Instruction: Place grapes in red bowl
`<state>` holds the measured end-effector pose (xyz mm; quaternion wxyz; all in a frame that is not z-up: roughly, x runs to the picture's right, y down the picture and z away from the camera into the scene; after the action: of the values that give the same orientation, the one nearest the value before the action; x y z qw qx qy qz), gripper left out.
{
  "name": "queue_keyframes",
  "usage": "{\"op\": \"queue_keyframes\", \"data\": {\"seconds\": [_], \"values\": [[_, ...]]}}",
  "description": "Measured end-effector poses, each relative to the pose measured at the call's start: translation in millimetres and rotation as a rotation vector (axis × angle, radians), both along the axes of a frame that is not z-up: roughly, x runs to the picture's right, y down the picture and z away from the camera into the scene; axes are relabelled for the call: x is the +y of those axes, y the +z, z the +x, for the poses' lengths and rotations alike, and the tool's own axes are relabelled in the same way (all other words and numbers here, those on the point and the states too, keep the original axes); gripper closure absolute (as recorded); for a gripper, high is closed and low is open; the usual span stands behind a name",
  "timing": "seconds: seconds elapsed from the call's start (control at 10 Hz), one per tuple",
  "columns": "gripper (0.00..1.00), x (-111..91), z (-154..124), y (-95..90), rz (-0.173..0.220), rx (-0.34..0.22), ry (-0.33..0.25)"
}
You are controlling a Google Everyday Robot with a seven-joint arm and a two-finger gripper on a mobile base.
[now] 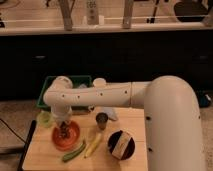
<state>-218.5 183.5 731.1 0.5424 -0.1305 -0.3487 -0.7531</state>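
Over the shallow red bowl (57, 141), the tool (64, 127) hangs at the dark, clustered grapes (65, 134); whether gripping, I cannot tell.

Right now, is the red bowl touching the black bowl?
Apart. The camera view shows the red bowl and black bowl with a green pod and banana lying between them. The hand hangs over the red bowl.

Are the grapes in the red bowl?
Within its outline: dark grapes show against the red bowl, under the gripper. Resting or lifted, cannot tell.
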Motion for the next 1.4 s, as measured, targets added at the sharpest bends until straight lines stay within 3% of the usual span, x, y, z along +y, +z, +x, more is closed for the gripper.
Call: {"op": "queue_keyframes", "data": {"seconds": [0.5, 0.7, 1.4], "values": [[0.34, 0.7, -1.9, 0.7, -0.002, 0.006, -0.002], [0.2, 1.3, -3.1, 1.3, -0.006, 0.004, -0.006], [0.2, 0.3, -1.5, 4.3, -0.016, -0.009, -0.012]]}}
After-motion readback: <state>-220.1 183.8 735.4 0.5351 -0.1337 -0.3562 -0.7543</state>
